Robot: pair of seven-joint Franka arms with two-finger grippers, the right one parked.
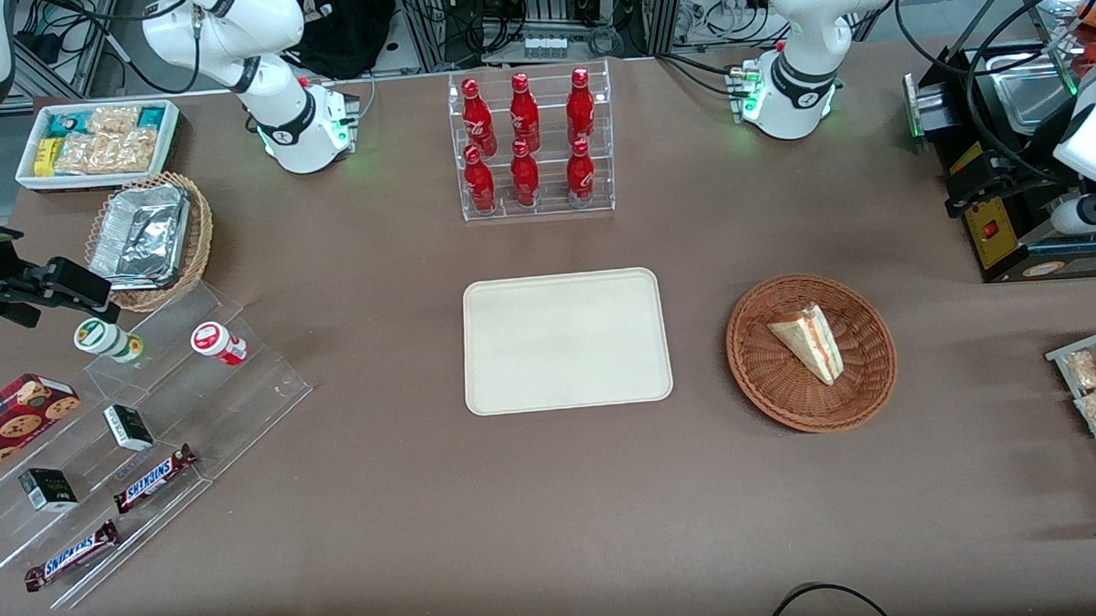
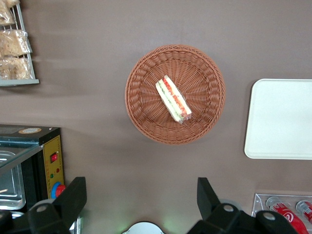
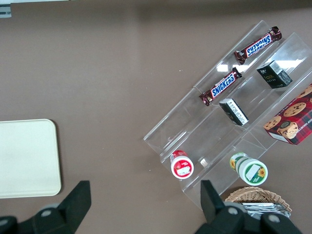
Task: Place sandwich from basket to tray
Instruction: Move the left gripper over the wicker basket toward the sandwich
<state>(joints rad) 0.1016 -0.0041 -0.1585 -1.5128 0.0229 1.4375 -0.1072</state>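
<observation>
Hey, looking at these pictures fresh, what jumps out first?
The sandwich lying in the round wicker basket, with the bare cream tray beside it mid-table. Farther from the front camera, red bottles fill a clear rack. The working arm's hand is high above the table by the toaster oven, fingers open, holding nothing.
</observation>
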